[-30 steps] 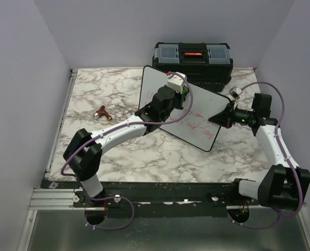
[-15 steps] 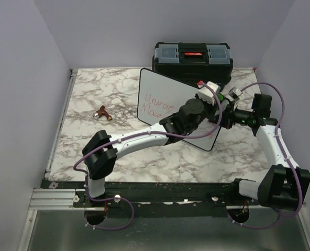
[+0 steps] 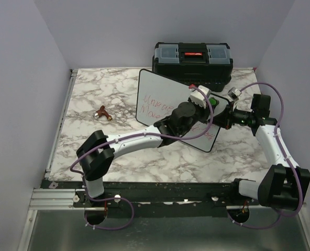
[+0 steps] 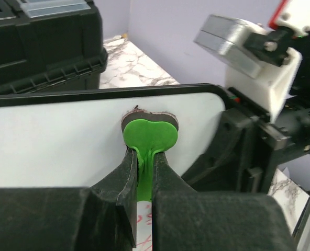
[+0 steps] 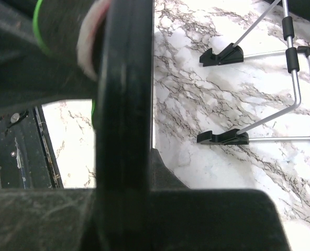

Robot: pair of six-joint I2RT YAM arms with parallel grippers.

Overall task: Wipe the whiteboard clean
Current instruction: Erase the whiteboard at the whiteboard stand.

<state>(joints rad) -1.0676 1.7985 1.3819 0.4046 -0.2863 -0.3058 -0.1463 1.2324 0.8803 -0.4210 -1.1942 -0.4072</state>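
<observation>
A marbled tabletop (image 3: 118, 151) is enclosed by lilac walls (image 3: 108, 31); toward its right the black-framed whiteboard (image 3: 156, 86), scribbled in red, is clamped edgewise by the right pincer (image 3: 224, 116), a green eraser (image 4: 150, 133) being pinched against it by the left pincer (image 4: 144, 158).

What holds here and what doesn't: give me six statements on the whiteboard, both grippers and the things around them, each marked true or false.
1. The left gripper is shut on a green eraser. True.
2. The eraser sits against the whiteboard near a corner. True.
3. The whiteboard is wiped clean. False: red writing shows on its left part.
4. The right gripper hangs open, away from the board. False: it is shut on the board's right edge.
5. The toolbox stands with its lid up. False: it is closed, behind the board.
6. A small brown thing lies on the table left of the board. True.
</observation>
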